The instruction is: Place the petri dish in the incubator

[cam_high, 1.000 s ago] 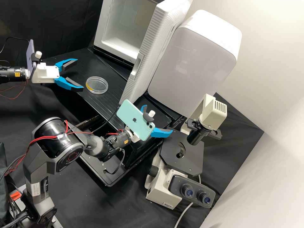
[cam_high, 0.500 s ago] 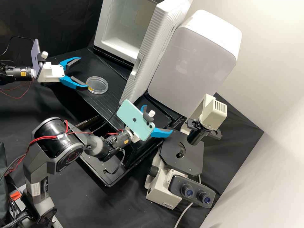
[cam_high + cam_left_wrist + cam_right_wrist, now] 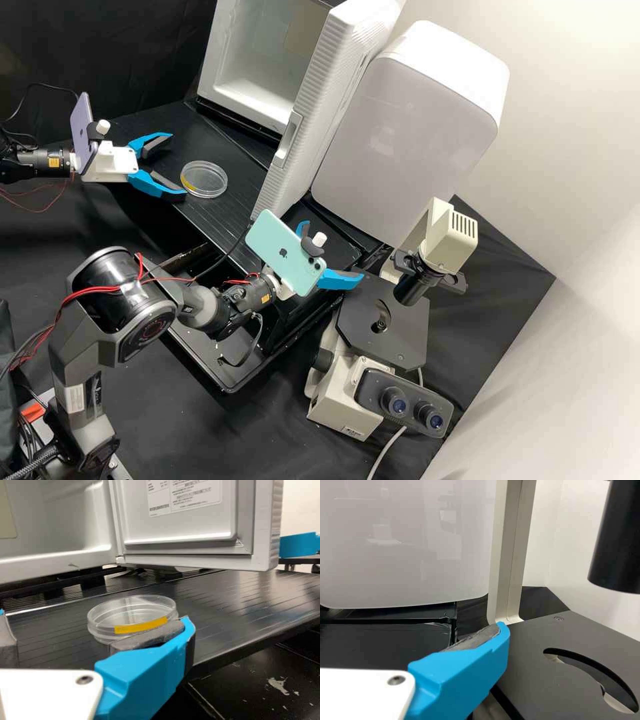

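Approach step, we judge. Left gripper [image 3: 170, 167] is spread wide and holds nothing. The clear round plastic petri dish [image 3: 204, 179] lies on the black ribbed bench [image 3: 223, 213] just ahead of its fingertips. Next we'd straddle the dish, close gently, then carry it into the open white incubator [image 3: 223, 47] beyond.

A plain white wall [image 3: 573, 120] stands along the right side and is brightly lit; a soft grey shadow lies on its lower part. The counter [image 3: 220, 213] has a long black ribbed top, and a black cloth [image 3: 513, 300] lies around it in light folds. Behind, at the far left, a dark curtain [image 3: 80, 40] closes the scene. The light is even and white.
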Controlling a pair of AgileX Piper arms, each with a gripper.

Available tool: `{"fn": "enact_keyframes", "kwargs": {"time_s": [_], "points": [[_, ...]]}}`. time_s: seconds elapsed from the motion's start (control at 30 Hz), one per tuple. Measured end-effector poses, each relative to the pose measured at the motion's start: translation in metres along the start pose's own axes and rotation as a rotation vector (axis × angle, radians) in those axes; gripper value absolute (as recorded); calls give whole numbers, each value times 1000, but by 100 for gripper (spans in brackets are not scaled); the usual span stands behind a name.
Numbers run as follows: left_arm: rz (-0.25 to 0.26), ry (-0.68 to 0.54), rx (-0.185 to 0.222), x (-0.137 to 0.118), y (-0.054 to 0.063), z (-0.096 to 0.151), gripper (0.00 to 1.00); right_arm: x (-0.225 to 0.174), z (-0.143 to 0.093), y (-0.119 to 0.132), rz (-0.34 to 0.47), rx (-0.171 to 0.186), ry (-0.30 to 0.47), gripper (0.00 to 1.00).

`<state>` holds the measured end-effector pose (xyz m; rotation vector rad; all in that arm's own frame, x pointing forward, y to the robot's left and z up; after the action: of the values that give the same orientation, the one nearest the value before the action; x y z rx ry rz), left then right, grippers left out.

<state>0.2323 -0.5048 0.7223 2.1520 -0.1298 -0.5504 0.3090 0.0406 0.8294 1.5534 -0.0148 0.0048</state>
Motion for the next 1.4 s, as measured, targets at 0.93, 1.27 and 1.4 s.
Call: {"fn": "enact_keyframes", "kwargs": {"time_s": [0.93,1.27,1.4], "points": [[22,13,3,30,6,-7,100,0,0,0,0,0,0,100],[-22,-62,-150,40,4,-2,100,0,0,0,0,0,0,100],[-35,-83,-184,40,3,0,100,0,0,0,0,0,0,100]]}}
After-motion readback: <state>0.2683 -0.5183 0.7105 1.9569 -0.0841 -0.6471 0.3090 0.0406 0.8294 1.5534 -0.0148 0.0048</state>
